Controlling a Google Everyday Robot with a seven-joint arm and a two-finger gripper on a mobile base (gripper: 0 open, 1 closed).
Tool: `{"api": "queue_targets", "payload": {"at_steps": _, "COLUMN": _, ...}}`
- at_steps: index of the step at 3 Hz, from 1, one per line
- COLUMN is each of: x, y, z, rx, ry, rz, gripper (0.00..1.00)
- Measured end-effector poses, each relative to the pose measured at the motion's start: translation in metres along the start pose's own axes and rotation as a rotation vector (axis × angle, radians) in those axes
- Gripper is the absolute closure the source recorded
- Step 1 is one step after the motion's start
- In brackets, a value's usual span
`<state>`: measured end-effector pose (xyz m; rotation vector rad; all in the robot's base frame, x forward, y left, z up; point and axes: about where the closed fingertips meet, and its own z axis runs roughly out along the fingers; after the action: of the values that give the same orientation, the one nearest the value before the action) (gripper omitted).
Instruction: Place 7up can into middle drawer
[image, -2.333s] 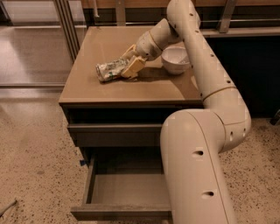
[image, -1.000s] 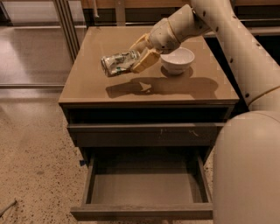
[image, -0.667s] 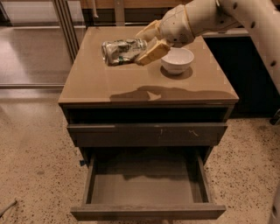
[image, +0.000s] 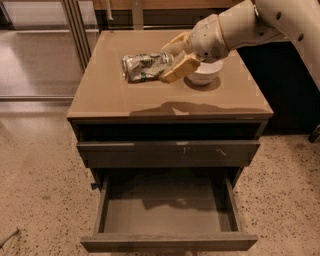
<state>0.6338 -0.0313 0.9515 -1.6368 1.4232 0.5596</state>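
Note:
The 7up can (image: 143, 66), silver with green print and dented, lies sideways in the air well above the cabinet top (image: 110, 90). My gripper (image: 173, 58) is shut on its right end, with one tan finger above and one below. The arm comes in from the upper right. The middle drawer (image: 167, 212) is pulled out below, with a flat grey floor and nothing in it. The can hangs over the cabinet's top, behind the drawer's opening and higher up.
A white bowl (image: 205, 74) stands on the cabinet top, partly behind my gripper. A shut drawer front (image: 170, 151) with pale scratches sits above the open drawer. Speckled floor surrounds the cabinet; metal frame legs (image: 75, 25) stand at the back left.
My gripper has lifted the can off the cabinet top and carried it higher. The arm has swung out of the foreground, uncovering the open drawer.

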Motion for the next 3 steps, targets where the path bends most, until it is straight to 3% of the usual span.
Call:
{"api": "queue_targets", "payload": {"at_steps": 1, "x": -0.009, "y": 0.025, "z": -0.022, "rx": 0.005, "ry": 0.035, "rz": 0.065, "gripper": 1.0}}
{"api": "queue_targets", "payload": {"at_steps": 3, "x": -0.035, "y": 0.121, "z": -0.07, "rx": 0.025, "ry": 0.115, "rz": 0.196, "gripper": 1.0}}
